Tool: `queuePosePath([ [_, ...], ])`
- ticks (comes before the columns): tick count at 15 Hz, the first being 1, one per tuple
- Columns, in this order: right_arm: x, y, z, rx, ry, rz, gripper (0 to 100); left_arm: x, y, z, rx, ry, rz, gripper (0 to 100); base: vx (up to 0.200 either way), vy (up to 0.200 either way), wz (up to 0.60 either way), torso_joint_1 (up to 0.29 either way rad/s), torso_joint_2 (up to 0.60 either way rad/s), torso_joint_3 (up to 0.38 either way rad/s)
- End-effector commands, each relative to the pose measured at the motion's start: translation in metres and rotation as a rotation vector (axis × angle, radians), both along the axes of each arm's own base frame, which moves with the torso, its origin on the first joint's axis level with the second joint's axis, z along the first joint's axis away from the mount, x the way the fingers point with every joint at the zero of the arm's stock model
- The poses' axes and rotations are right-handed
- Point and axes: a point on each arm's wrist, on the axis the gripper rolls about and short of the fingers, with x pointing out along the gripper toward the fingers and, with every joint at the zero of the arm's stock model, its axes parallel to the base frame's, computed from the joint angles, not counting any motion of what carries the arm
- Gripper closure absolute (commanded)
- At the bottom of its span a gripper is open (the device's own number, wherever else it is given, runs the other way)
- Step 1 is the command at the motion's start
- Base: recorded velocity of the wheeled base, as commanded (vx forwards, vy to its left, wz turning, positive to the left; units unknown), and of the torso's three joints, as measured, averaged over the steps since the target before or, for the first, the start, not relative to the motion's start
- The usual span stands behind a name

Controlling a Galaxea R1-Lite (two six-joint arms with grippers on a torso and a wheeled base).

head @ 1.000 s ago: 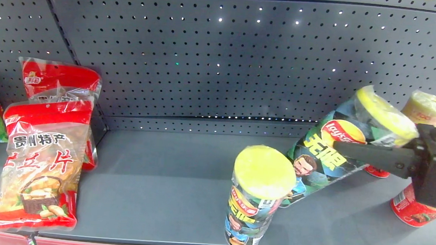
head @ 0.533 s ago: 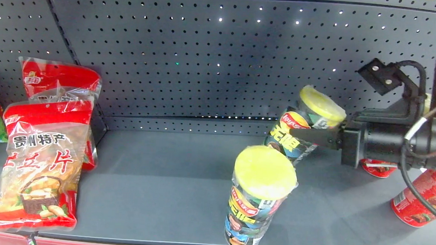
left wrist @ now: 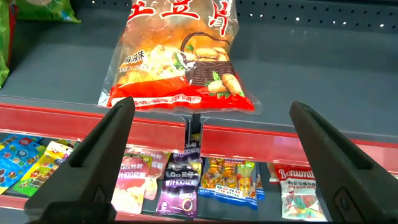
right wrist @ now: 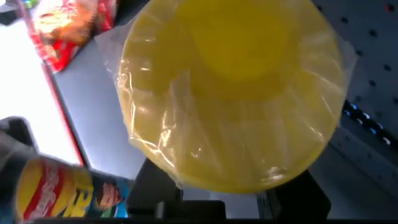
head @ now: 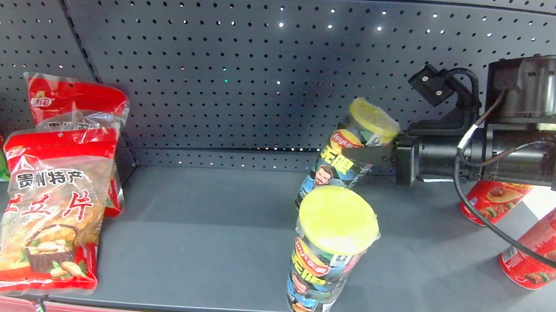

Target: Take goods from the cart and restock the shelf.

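Your right gripper [head: 357,154] grips a chip can [head: 329,177] near its lid, holding it tilted just behind the standing can [head: 333,246], likely so its base touches down first and lines up behind it.

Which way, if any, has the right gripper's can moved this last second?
Yes. The held chip can in the right gripper moved to the robot's left, away from the red cans, to just behind the front chip can.
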Motion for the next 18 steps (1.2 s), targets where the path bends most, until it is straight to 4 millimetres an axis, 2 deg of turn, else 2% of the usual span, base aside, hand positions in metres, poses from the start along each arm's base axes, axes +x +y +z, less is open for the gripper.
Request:
queuePosePath([
  [1,0.006,-0.018,0.002,0.003,-0.017,-0.024,100,0.000,0.000,0.000,0.000,0.000,0.001,0,0.000,0.000,0.00,0.000,0.00,0.000],
  [2,0.010,-0.026,-0.003,-0.007,-0.019,-0.004,100,0.000,0.000,0.000,0.000,0.000,0.001,0,0.000,0.000,0.00,0.000,0.00,0.000],
  [6,0.022,-0.031,-0.026,-0.039,-0.034,0.169,100,0.000,0.000,0.000,0.000,0.000,0.001,0,0.000,0.000,0.00,0.000,0.00,0.000],
  [9,0.026,-0.040,-0.030,-0.019,-0.067,0.266,100,0.000,0.000,0.000,0.000,0.000,0.001,0,0.000,0.000,0.00,0.000,0.00,0.000],
  [11,0.036,-0.038,-0.035,-0.021,-0.097,0.319,100,0.000,0.000,0.000,0.000,0.000,0.001,0,0.000,0.000,0.00,0.000,0.00,0.000],
  [12,0.048,-0.035,-0.041,-0.035,-0.128,0.354,100,0.000,0.000,0.000,0.000,0.000,0.001,0,0.000,0.000,0.00,0.000,0.00,0.000],
  [14,0.059,-0.030,-0.039,-0.043,-0.104,0.369,100,0.000,0.000,0.000,0.000,-0.002,0.001,0,0.000,0.000,0.00,0.000,0.00,0.000],
  [18,0.061,-0.032,-0.021,-0.042,-0.125,0.377,100,0.000,0.000,0.000,0.000,0.000,0.001,0,0.000,0.000,0.00,0.000,0.00,0.000],
])
